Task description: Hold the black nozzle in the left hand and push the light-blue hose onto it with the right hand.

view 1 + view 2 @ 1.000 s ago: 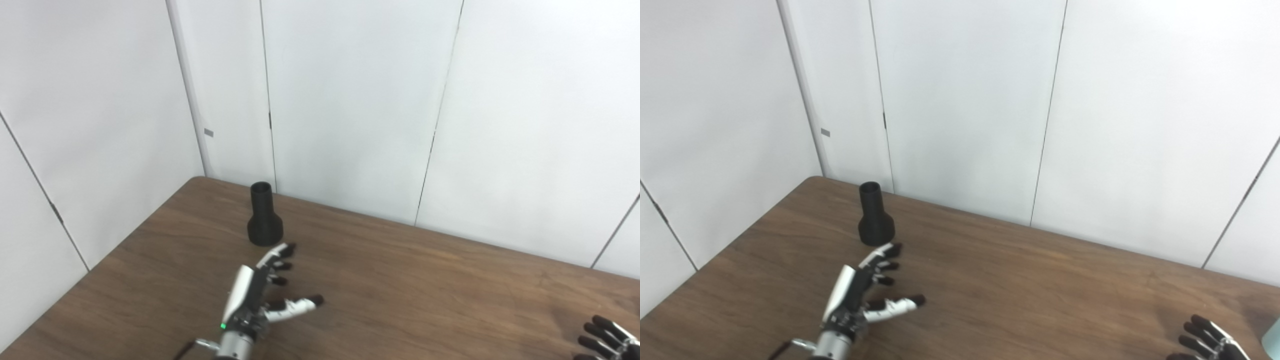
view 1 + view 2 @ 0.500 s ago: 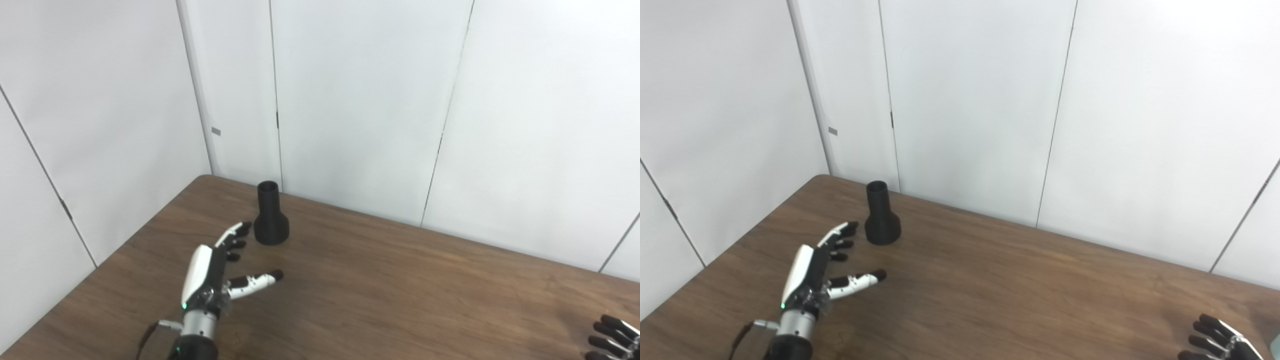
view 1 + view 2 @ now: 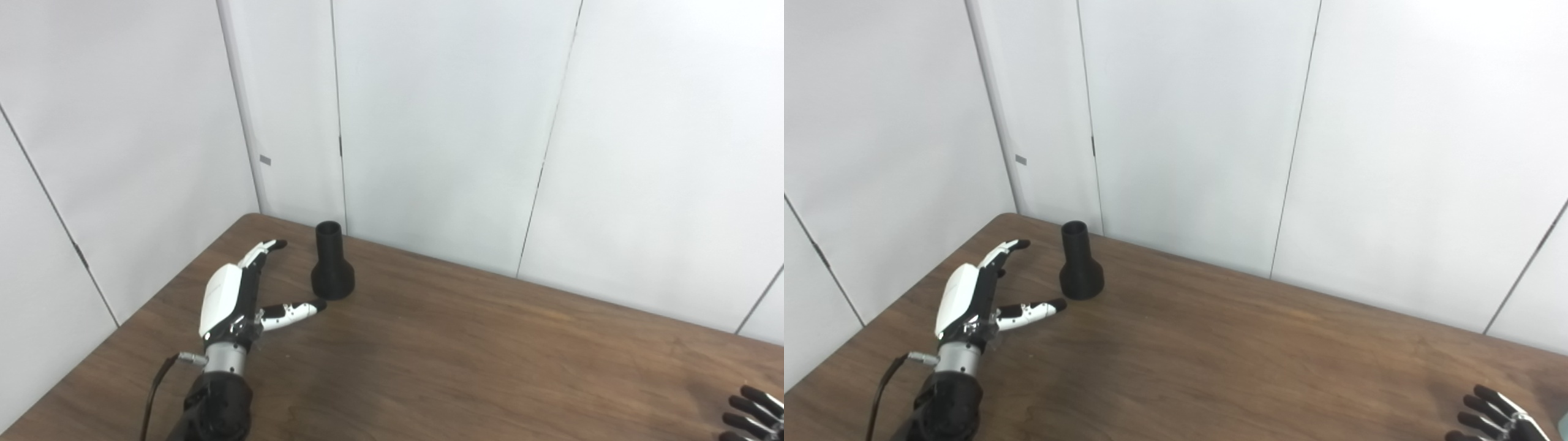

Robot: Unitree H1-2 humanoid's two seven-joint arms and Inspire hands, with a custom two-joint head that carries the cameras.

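**Left hand poised beside the black nozzle, grasp not yet made**

Nearest you, at the bottom right corner, only the dark fingertips of the right hand (image 3: 1497, 419) show, spread apart over the wooden table (image 3: 490, 367) and holding nothing. The light-blue hose is not clearly in view; a pale sliver at the right edge of the right eye view may be it, but you cannot tell.

Further in, on the left, your left hand (image 3: 242, 291) stands on edge, palm toward the right, fingers open and stretched to the far side, thumb (image 3: 294, 309) pointing right toward the nozzle's base. It grips nothing.

Just beyond the thumb tip, near the far left corner of the table, the black nozzle (image 3: 331, 263) stands upright, wide flared base down, narrow open neck up.

To grasp well, slide the hand right until the palm meets the nozzle, then wrap the fingers around the flared lower body. Leave the narrow neck bare for the hose. Close gently; a sideways knock would likely tip it.
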